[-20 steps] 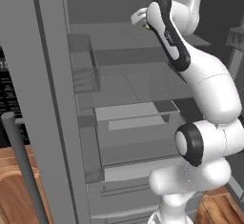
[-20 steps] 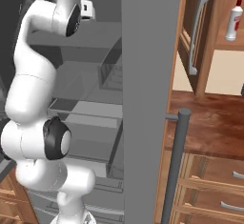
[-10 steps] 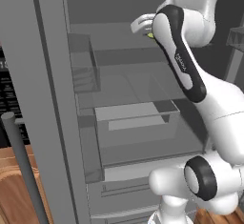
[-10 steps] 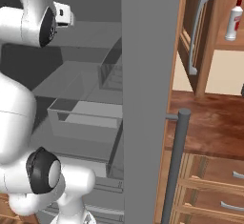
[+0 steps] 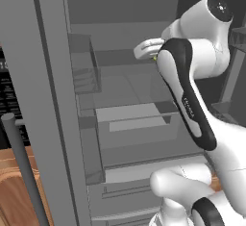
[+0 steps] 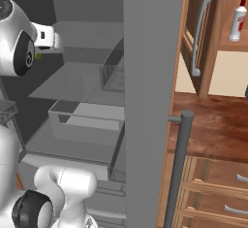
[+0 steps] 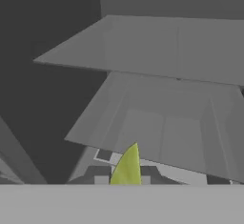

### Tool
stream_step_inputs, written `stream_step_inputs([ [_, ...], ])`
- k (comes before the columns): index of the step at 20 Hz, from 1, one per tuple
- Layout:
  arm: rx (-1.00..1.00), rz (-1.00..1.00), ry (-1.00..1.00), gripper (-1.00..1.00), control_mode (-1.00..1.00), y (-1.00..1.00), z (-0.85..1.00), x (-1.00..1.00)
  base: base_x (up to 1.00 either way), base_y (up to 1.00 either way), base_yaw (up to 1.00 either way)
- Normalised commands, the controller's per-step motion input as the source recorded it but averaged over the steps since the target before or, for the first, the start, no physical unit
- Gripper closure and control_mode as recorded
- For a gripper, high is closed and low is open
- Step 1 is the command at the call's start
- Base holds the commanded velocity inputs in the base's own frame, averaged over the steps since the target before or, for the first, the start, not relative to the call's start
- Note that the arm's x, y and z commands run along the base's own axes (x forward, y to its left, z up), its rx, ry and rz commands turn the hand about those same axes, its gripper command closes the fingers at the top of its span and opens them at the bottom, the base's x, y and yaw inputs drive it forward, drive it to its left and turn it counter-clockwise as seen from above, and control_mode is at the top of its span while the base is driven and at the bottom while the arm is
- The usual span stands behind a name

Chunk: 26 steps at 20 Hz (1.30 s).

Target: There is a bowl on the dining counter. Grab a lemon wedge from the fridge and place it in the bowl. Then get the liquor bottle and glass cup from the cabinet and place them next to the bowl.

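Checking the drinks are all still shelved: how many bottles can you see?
1. The liquor bottle stands on the shelf of the open cabinet, upper right in the right base view. Others may be hidden beyond the frame.

A wall table (image 6: 213, 125) with a reddish wood top stands at the right of the right base view, with wooden drawers (image 6: 218, 183) and curved grey handles (image 6: 235, 211) below it. Above it, a pale backsplash wall (image 6: 220, 74) sits under the wood framing.
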Motion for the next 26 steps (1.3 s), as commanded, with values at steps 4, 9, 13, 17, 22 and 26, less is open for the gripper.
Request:
stream_step_inputs([
  [4,-0.03,-0.08,0.0,1.0,-1.0,0.0,-0.22,-0.36,0.0,0.0,0.0],
  [9,-0.01,-0.08,0.0,1.0,-1.0,0.0,-0.1,-0.38,0.0,0.0,0.0],
  [13,0.0,0.0,0.0,1.0,1.0,0.0,0.0,0.0,-0.75,0.0,-0.07],
  [17,0.0,0.0,0.0,1.0,1.0,0.0,0.0,0.0,-1.0,0.0,-0.11],
  [22,0.0,0.0,0.0,1.0,1.0,0.0,0.0,0.0,-1.0,0.0,-0.15],
  [26,0.0,0.0,0.0,1.0,1.0,0.0,0.0,0.0,-1.0,0.15,-0.23],
])
